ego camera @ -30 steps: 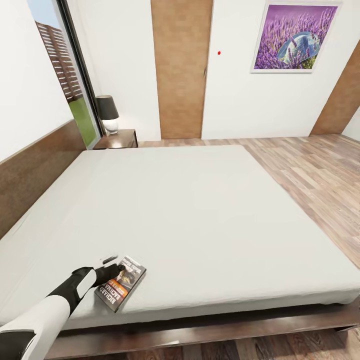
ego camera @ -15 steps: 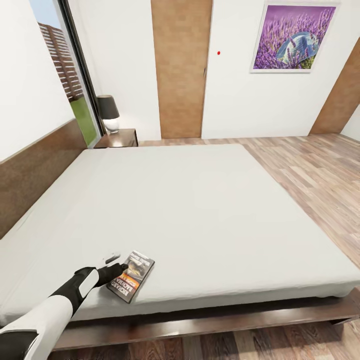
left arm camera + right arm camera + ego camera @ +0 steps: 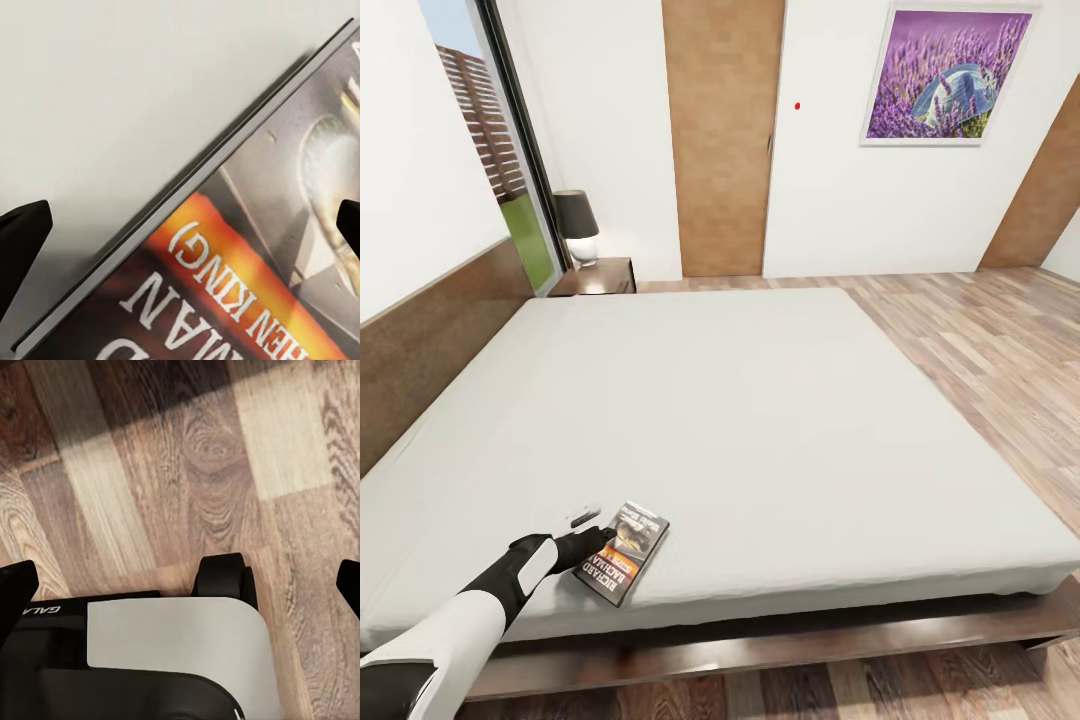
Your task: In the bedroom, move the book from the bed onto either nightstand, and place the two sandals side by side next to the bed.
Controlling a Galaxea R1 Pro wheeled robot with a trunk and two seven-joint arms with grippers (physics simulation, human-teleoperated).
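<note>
Book [image 3: 623,551] lies flat on bed [image 3: 760,420]; my left pincer [image 3: 595,537] straddles its edge, spread wide, and may just shove it.

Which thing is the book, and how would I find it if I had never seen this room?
Find the big white bed that takes up most of the room. Go to its near edge, where the robot's left tool reaches. The paperback book lies flat there, the only dark thing on the mattress, with an orange band and white letters.
</note>
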